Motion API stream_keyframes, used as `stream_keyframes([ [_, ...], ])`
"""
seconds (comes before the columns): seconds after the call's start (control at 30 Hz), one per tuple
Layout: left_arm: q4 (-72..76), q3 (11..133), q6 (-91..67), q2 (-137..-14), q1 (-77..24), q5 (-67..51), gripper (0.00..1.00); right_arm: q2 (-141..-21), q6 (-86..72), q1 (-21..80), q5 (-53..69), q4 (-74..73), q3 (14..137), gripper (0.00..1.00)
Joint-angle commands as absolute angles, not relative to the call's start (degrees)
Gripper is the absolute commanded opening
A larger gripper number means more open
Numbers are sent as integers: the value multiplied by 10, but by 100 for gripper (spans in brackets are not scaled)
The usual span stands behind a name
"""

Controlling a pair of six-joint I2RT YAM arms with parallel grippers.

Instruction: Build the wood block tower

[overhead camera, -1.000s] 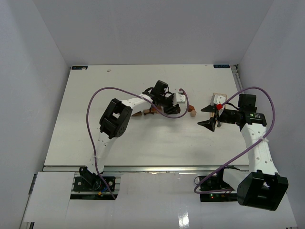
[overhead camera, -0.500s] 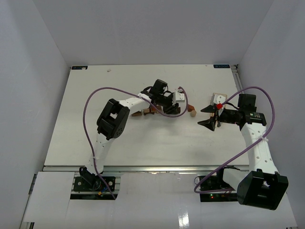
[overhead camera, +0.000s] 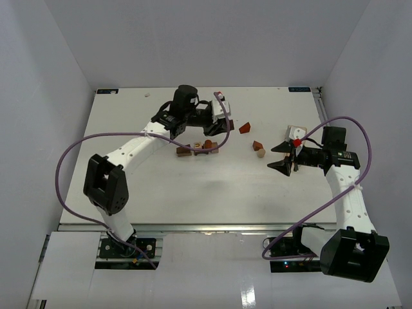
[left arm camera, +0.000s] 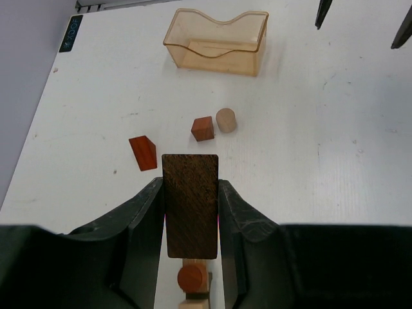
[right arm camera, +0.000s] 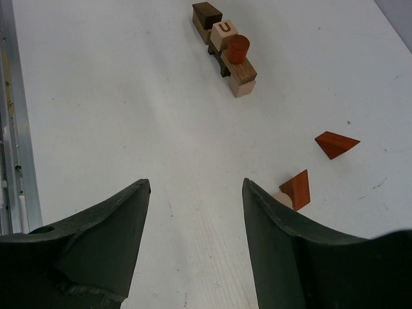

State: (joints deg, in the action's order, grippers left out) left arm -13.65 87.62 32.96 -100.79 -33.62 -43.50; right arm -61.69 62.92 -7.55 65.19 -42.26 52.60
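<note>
**Left gripper holds a dark block over the low tower**

The left gripper is clamped on a dark brown block, a flat oblong piece held by its long sides between the two fingers and lifted clear of the table. In the left wrist view the wood block tower shows directly under the fingers.

The tower sits near the middle of the table, a little toward the far edge. It is a short, low row of pieces. In the right wrist view there is a dark brown piece at its far end, then a pale cube marked with a U, then a reddish cylinder standing upright on the row, with a tan block at the near end.

Three loose pieces lie to the right of the tower, apart from it. A red wedge lies alone. A smaller reddish block and a tan cylinder lie just beside each other, between the tower and the right arm.

The right gripper points toward these pieces. Its jaws are spread and nothing is between them. A translucent amber tray stands on the table just beside this gripper.
</note>
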Motion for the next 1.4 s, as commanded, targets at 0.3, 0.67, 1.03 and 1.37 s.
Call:
stream_keyframes([
  [0.3, -84, 657, 387, -900, -213, -498, 0, -659, 579, -46, 692, -414, 566, 63],
  [0.67, -88, 714, 409, -989, -203, -511, 0, -647, 569, -40, 695, -381, 528, 63],
  [1.03, -99, 712, 430, -1013, -201, -496, 0, -642, 576, -40, 694, -381, 521, 63],
  [1.37, -101, 719, 431, -1036, -201, -494, 0, -644, 577, -40, 691, -381, 519, 63],
])
